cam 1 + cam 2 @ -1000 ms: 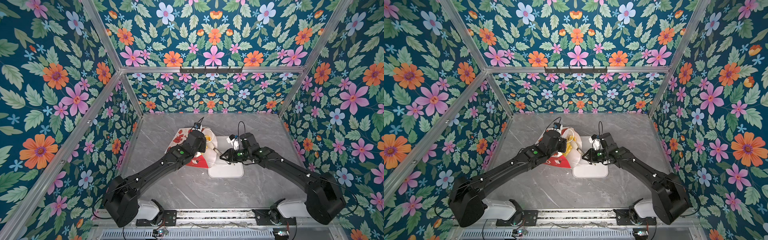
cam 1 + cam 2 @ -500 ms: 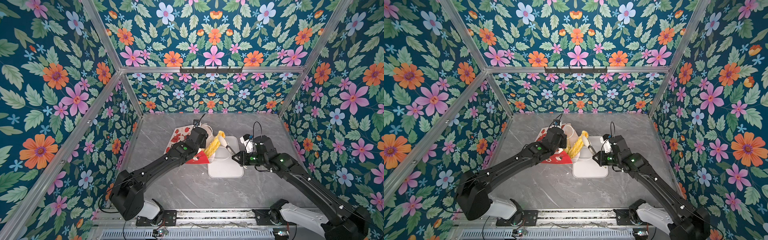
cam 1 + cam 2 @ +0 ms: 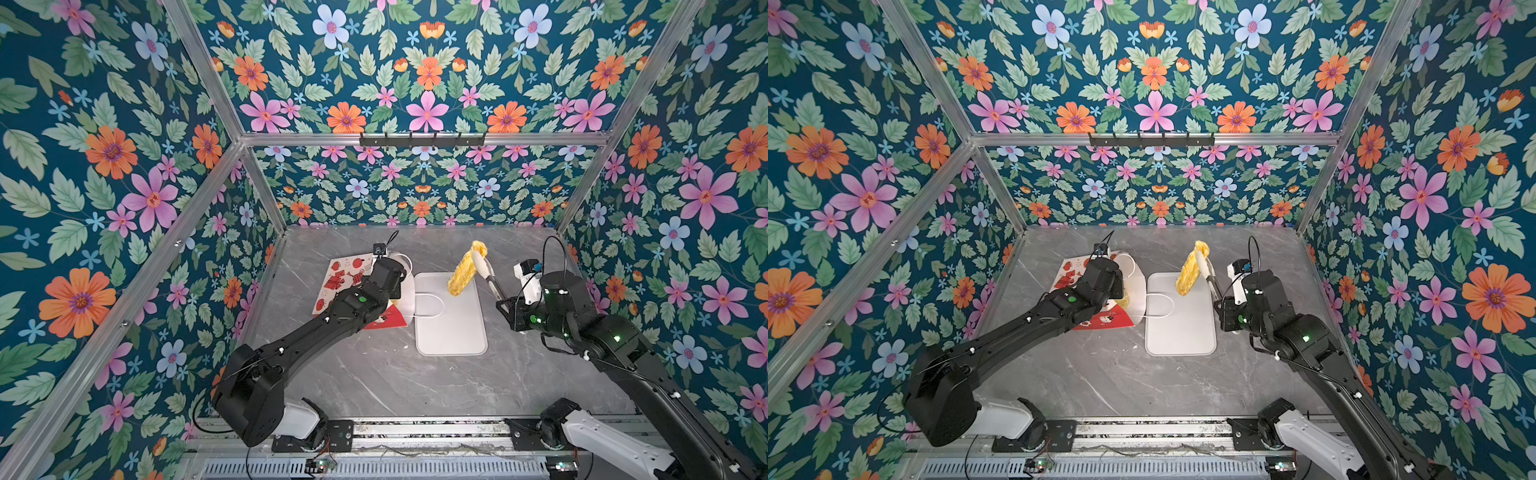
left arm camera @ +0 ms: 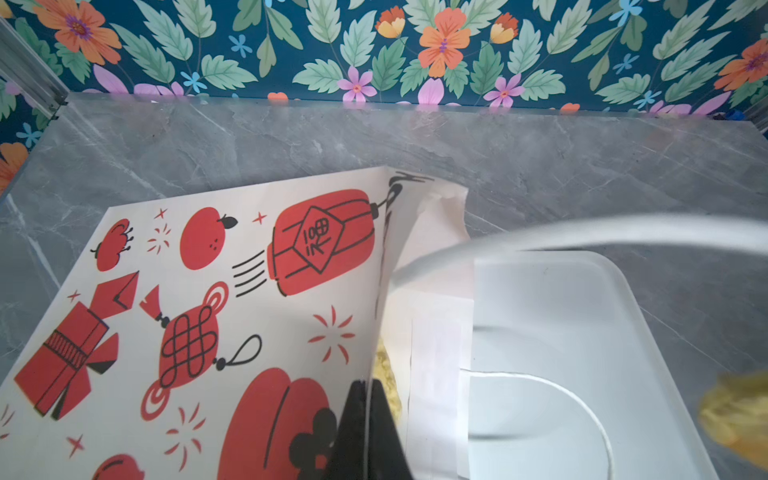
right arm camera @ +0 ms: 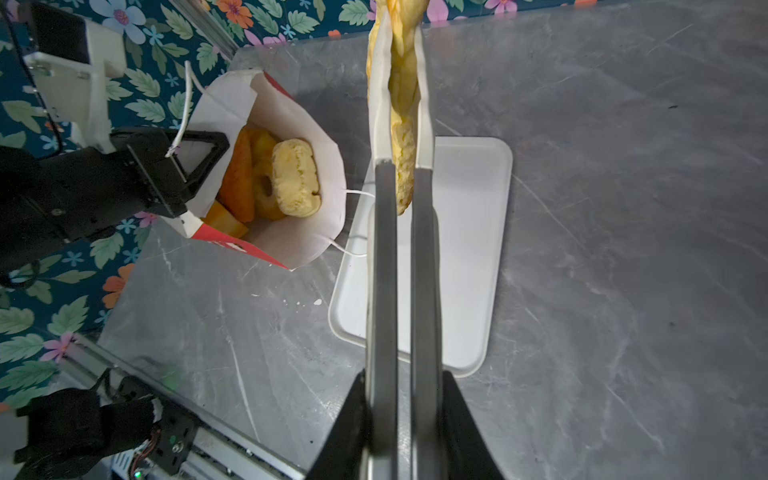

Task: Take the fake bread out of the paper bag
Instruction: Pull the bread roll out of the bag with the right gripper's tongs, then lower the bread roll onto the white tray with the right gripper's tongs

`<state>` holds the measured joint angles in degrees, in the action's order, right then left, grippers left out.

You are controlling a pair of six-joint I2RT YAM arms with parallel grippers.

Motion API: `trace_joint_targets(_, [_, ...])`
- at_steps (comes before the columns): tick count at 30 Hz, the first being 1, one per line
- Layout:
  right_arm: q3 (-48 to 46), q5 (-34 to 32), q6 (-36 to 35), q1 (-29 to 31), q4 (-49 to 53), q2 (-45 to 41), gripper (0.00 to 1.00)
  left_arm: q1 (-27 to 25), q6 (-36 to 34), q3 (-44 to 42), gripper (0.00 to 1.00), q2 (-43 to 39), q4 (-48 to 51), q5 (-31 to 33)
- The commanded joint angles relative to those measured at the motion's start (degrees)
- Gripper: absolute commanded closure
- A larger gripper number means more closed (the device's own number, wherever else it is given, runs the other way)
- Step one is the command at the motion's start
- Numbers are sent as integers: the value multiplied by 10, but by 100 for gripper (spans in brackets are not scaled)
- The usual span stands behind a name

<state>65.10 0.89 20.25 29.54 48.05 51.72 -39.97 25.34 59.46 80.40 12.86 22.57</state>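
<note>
Our right gripper (image 5: 400, 62) clamps tongs that hold the long striped loaf (image 3: 462, 274), raised over the white tray's (image 3: 453, 332) upper edge at centre frame. Just left, our left gripper (image 4: 368, 415) pinches the paper bag's (image 3: 340, 276) rim, with other pastries (image 5: 296, 178) inside.

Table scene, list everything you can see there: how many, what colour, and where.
table: one, grey marble, floor of the enclosure
tray: one, white, middle of the table
paper bag: one, white with red prints, lying left of the tray, mouth toward it
bread in the bag: four visible, yellow to orange-brown, inside the mouth
long loaf: one, golden yellow, held above the tray's far end
left gripper: shut on the paper bag's upper edge
right gripper: shut on the tongs that hold the long loaf
</note>
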Motion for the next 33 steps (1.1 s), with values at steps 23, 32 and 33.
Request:
trace_joint_targets(23, [10, -148, -79, 29, -23, 222, 85, 12, -2, -79, 100, -106, -7, 27])
trace_joint_targets(32, [8, -102, -24, 81, -23, 254, 83, 16, -1, -80, 100, -111, -14, 29])
trace_joint_targets(33, [5, -97, -16, 87, -24, 254, 82, 16, -3, -80, 100, -112, -14, 30])
